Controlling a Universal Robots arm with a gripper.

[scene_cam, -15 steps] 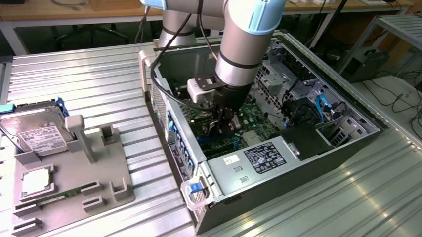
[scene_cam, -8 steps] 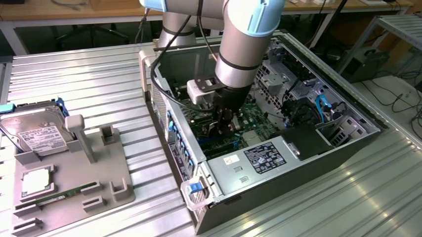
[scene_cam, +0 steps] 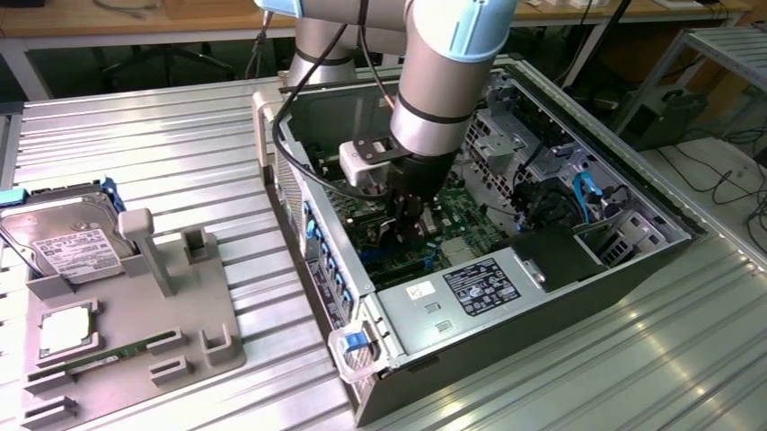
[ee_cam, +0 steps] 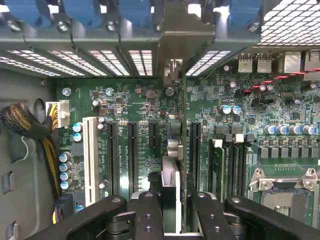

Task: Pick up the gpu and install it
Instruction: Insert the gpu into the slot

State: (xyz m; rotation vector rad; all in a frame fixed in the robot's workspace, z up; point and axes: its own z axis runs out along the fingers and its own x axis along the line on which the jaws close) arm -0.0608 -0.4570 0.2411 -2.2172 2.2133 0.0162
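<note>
Your tool (ee_cam: 169, 212) is clamped on the gpu (ee_cam: 170, 187), held edge-on just above the motherboard (ee_cam: 135, 107) slots. At 12 o'clock beyond sits the case (scene_cam: 623, 269) rear grille; the case stands on the worktop (scene_cam: 156, 135).

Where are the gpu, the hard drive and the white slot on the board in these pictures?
gpu (ee_cam: 170, 192): wrist view, on its thin edge between the gripper's fingers.
hard drive (scene_cam: 66, 241): exterior view, on its silver labelled top.
white slot (ee_cam: 90, 160): wrist view, on the middle of the long white strip.
</note>
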